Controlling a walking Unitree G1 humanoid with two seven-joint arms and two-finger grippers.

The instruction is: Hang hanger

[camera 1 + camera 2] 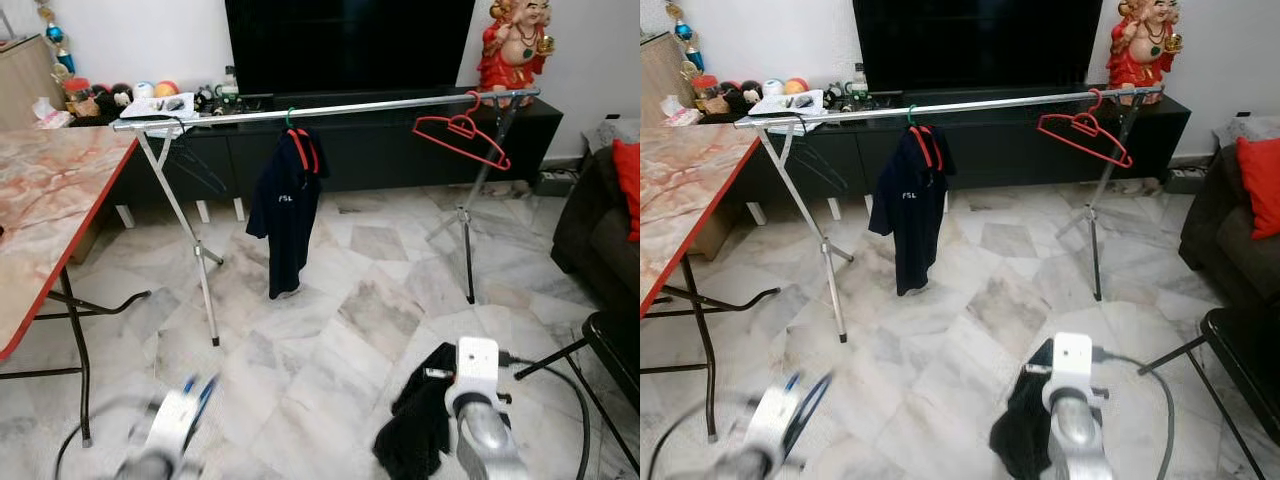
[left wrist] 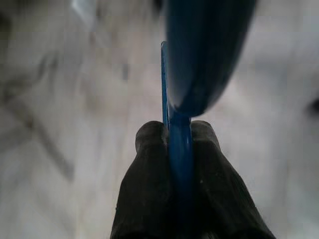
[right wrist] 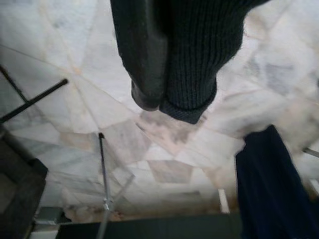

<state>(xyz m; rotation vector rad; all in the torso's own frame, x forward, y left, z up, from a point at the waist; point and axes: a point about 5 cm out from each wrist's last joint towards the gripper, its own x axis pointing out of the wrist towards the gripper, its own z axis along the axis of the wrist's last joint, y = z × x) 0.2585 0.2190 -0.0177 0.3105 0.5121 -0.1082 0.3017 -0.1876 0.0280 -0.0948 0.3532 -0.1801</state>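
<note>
Head views show a clothes rail spanning the room, with a navy shirt and red hanger hung on it. A blue hanger is gripped by the clenched left gripper; a black garment is clamped in the right gripper. Before hanging, the garment should probably be threaded on, hook kept upright.

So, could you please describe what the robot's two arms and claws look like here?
The right arm is silver metal with a white boxy wrist housing and a black cable trailing off it. The left arm looks silver and white, though motion-blurred. The left claw has two rounded, matte black fingers; the right claw's finger is black too.
</note>
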